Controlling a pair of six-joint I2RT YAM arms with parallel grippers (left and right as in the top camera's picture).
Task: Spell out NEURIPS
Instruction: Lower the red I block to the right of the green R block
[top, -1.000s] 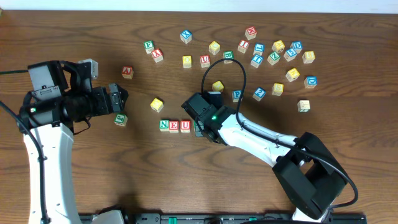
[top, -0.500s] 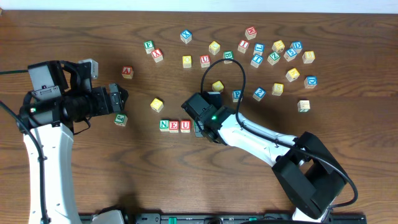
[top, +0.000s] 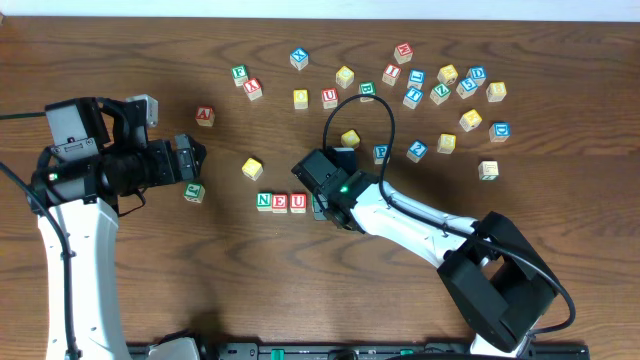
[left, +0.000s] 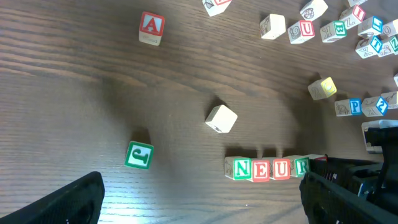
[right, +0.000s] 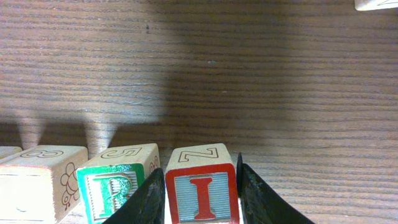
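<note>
A row of cubes lies mid-table: green N (top: 264, 201), red E (top: 281, 203), red U (top: 298, 202), with the green R (left: 301, 166) at its right end. In the right wrist view the red I cube (right: 202, 196) rests on the table just right of the R (right: 112, 193). My right gripper (top: 326, 206) straddles the I, its fingers (right: 146, 202) standing slightly off the cube's sides, open. The blue P (top: 381, 154) lies behind the row. My left gripper (top: 192, 160) hangs wide open over the left of the table, holding nothing.
A green cube (top: 194, 192) lies below the left gripper. A red A (top: 205, 116) and yellow cubes (top: 252, 168) (top: 350, 138) lie nearby. Several more loose cubes (top: 440, 90) are scattered across the back right. The right arm's cable (top: 385, 110) arcs over them.
</note>
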